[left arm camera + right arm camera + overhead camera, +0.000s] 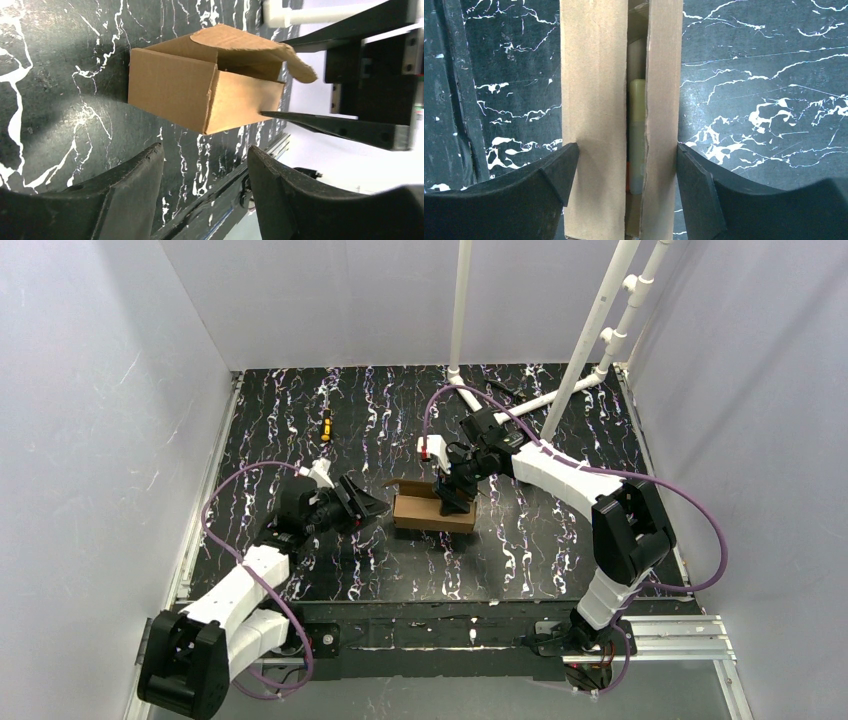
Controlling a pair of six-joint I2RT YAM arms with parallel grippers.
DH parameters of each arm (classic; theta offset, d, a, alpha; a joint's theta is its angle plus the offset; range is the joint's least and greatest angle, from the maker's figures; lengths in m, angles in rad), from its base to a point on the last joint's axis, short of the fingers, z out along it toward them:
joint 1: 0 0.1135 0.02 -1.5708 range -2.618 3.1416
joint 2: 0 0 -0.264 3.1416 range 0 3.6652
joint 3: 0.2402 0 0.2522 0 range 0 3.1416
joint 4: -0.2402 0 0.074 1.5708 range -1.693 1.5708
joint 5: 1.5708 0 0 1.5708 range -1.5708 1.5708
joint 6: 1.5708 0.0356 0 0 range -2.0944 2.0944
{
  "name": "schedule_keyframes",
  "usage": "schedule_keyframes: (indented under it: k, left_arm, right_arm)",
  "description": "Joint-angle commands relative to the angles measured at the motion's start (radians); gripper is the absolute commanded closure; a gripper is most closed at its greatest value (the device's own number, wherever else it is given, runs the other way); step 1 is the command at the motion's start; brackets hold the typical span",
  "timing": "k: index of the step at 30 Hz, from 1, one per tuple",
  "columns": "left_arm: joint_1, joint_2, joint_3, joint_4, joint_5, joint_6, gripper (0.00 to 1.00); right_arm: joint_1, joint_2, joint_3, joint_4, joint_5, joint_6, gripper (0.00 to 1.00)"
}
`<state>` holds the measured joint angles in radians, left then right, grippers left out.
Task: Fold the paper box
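Your paper box (432, 512) sits in the middle of the black marbled table (300, 400). It is already standing as a box, its top panels nearly meeting over a narrow slit (something pale yellow (637, 100) shows through it). Your right gripper (455, 500) stands astride it from above, jaws wide, with a fingertip (566, 162) at each long wall. I can't tell whether they pinch the cardboard or only flank it. Your left gripper (368, 506) sits just left of the box, jaws apart and empty.

Squeeze evenly so the walls don't bow, and bring the left in to press down the raised rounded flap (240, 40). You have open room to the left and on the near side; the white pipe frame (590, 340) crowds the far right.
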<state>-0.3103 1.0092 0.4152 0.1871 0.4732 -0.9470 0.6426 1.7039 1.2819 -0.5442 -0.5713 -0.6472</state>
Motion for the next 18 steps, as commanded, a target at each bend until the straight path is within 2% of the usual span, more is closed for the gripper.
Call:
schedule_keyframes:
  k: [1,5,9,13,18]
  left_arm:
    - [-0.046,0.113,0.079,0.019,0.018,0.103,0.40]
    - [-0.070,0.218,0.126,0.019,-0.026,0.101,0.41]
    - [-0.089,0.246,0.145,0.018,-0.074,0.086,0.43]
    - [-0.098,0.264,0.146,0.018,-0.113,0.051,0.53]
    - [-0.110,0.294,0.156,0.017,-0.117,0.016,0.59]
  right_arm:
    - [0.002,-0.003,0.042,0.002,0.003,0.009,0.23]
    - [0.002,-0.003,0.042,-0.001,-0.013,0.011,0.23]
    - [0.002,-0.002,0.039,-0.015,-0.040,0.000,0.23]
    - [0.007,-0.011,0.036,-0.036,-0.069,-0.020,0.18]
    - [0.028,-0.019,0.026,-0.033,-0.041,-0.033,0.13]
